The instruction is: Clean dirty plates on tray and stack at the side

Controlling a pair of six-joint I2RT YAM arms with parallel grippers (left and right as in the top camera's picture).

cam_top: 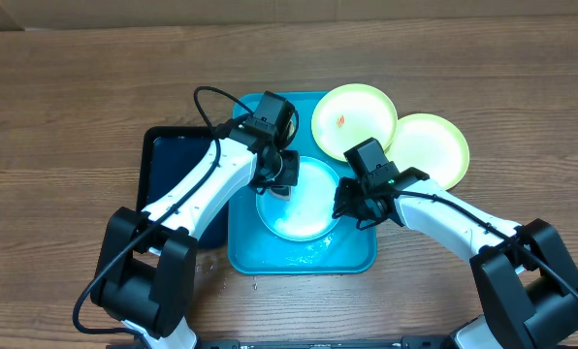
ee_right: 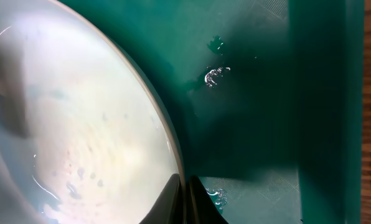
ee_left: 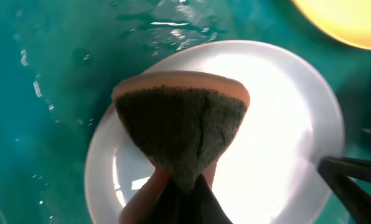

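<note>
Both arms reach low over the turquoise tray (cam_top: 260,254) in the overhead view, where one light-blue plate (cam_top: 308,208) lies in its basin. The left pincer (cam_top: 281,179) hangs over that plate's far rim and the right pincer (cam_top: 352,211) sits at its right edge. Two lime-green plates overlap at the far right: one (cam_top: 354,118), with a red-orange smear, covers the tray's corner, and the other (cam_top: 434,147) lies on the counter (cam_top: 76,87). A dark tray (cam_top: 168,165) sits just left. From the left wrist, the pincer is clamped on a sponge (ee_left: 182,121), its dark scouring face spread above the plate's white centre, and the tray floor is wet. From the right wrist, the pincer (ee_right: 185,194) is pinched together on the plate's rim, with water beads (ee_right: 213,74) on the tray beside it.
</note>
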